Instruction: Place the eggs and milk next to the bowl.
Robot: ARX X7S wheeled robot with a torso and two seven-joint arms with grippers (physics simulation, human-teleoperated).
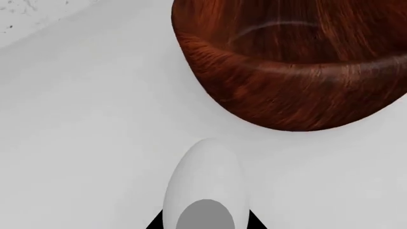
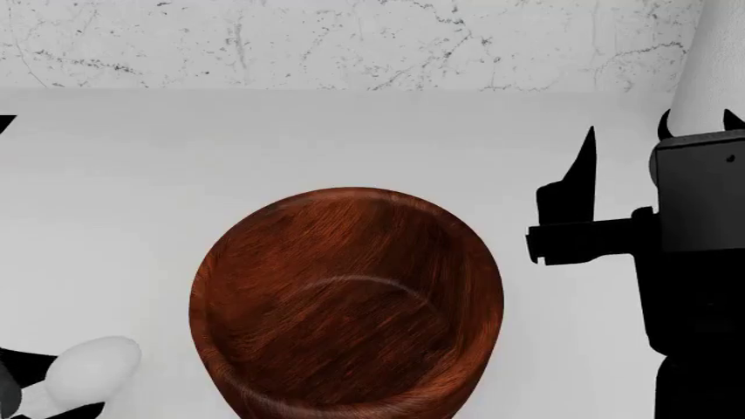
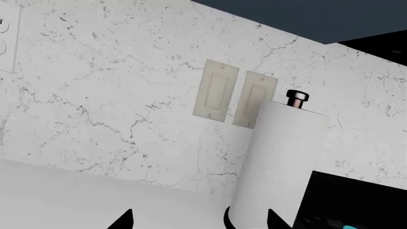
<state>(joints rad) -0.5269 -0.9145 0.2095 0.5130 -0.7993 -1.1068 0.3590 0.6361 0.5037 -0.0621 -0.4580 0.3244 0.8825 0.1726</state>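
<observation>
One white egg point(image 2: 91, 367) sits pinched in the left gripper point(image 2: 52, 388), at 8 o'clock just beside the bowl point(image 2: 347, 301). Right gripper point(image 2: 623, 140) spread wide, empty, at the bowl's 2 o'clock, near the paper towel roll point(image 3: 277, 162).

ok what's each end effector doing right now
Left end effector: closed on a white egg.
Right end effector: open, holding nothing.

The head camera looks steeply down on the bowl point(image 2: 347, 304) and white surface point(image 2: 291, 140). The left wrist camera sits low and close, sharing that bowl point(image 1: 292, 67). The right wrist camera faces the marble wall point(image 3: 114, 95), level.
</observation>
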